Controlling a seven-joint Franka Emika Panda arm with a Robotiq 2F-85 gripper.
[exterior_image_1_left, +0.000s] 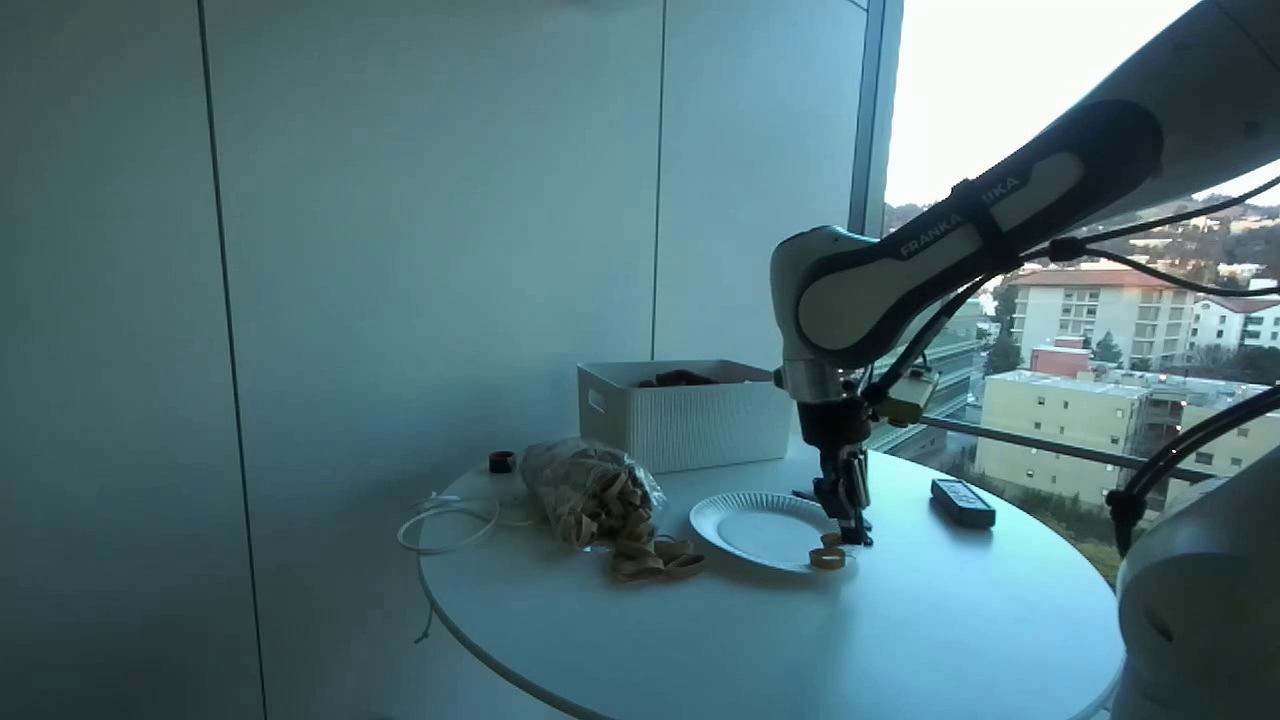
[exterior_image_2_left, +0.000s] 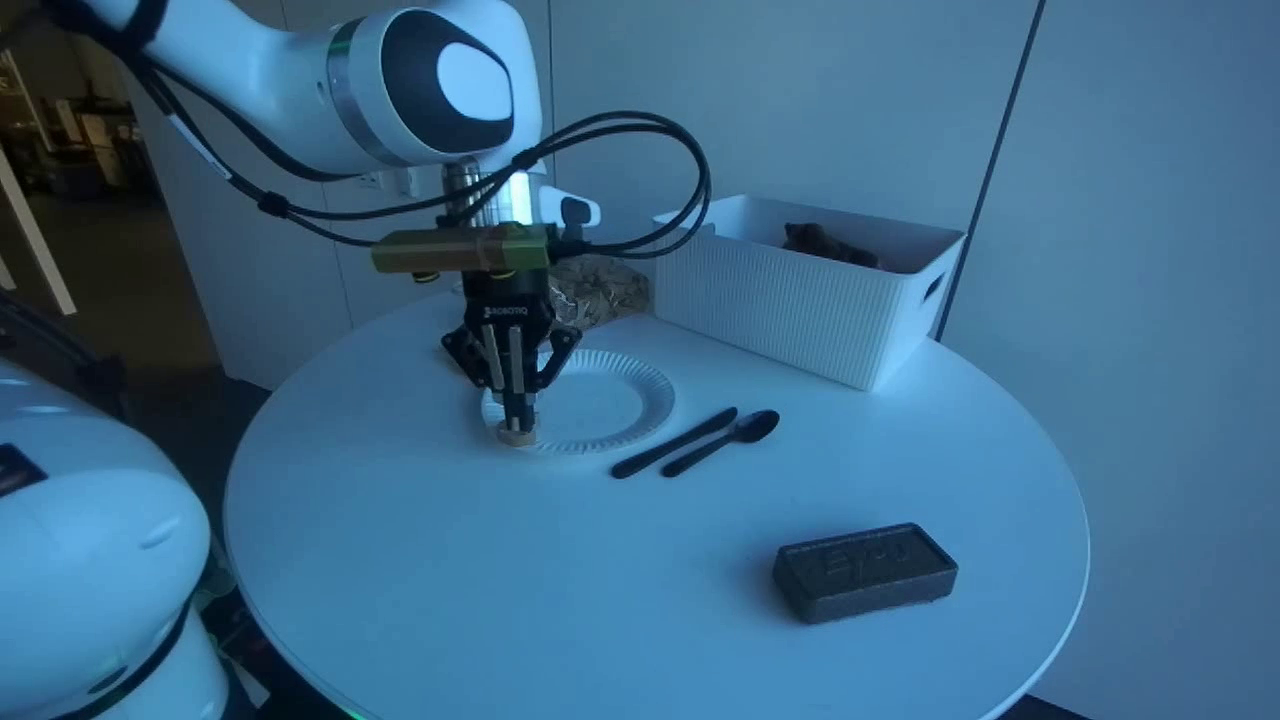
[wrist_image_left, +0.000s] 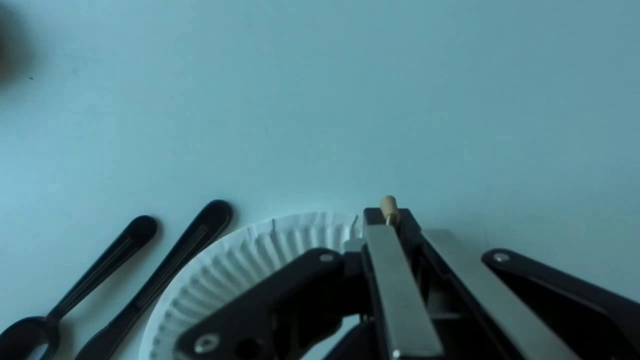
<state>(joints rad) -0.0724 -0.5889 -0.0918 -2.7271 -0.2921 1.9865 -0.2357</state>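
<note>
The claw (exterior_image_2_left: 519, 424) pinches what looks like a tan loop (exterior_image_2_left: 517, 438) by the edge of a white plate (exterior_image_2_left: 605, 400).

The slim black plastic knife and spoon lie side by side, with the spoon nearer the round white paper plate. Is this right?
Side by side, yes, but the knife, not the spoon, is nearer the plate, as the wrist view shows.

"Your cameras?"

"In an exterior view I look from well back across the table (exterior_image_1_left: 760, 640) towards wall (exterior_image_1_left: 430, 250) and window (exterior_image_1_left: 990, 100); in an exterior view, nearer, more steeply down, towards the box (exterior_image_2_left: 780, 300)."

"Wrist view?"

"Close in, looking down along my pincer (wrist_image_left: 391, 217) at the plate (wrist_image_left: 220, 265)."

"What's shared?"

"Table and plate in all three; the box in both exterior views."
</note>
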